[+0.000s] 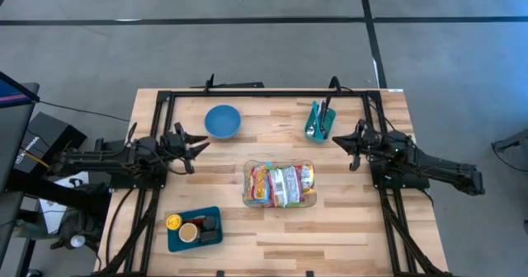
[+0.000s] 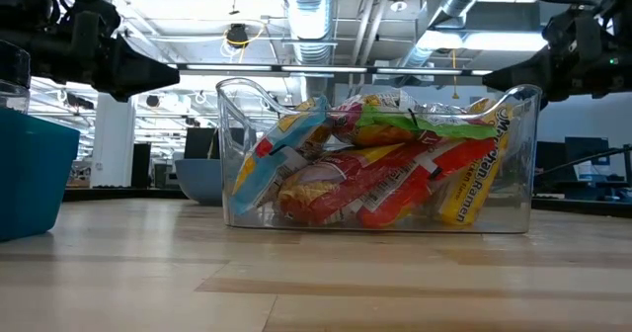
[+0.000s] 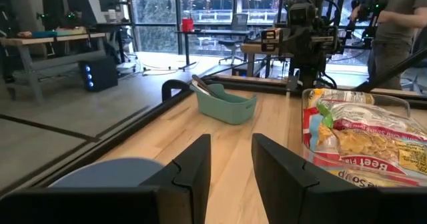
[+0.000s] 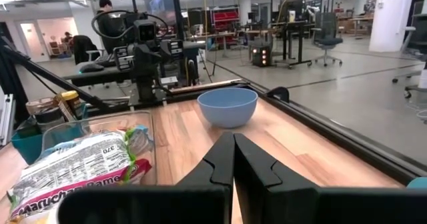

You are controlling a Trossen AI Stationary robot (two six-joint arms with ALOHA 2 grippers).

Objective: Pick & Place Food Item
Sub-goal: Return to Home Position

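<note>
- Where do we find the noodle packs [image 1: 282,185]?
- We see them lying in the transparent bin [image 2: 229,124], mid-counter [image 1: 346,227], between both arms.
- And the hands?
- Our left hand [image 3: 231,144] hovers beside the blue bowl [image 1: 222,120], fingers apart, empty. Our right hand [image 4: 233,139] hangs near the teal bin [image 1: 328,129], fingers pressed together, holding nothing.

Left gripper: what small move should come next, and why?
Probably just shut its fingers and rest there. The left gripper stands open and empty over the table's left side, while the right gripper is shut over the right side, and the noodle packs already lie in the transparent bin.
</note>
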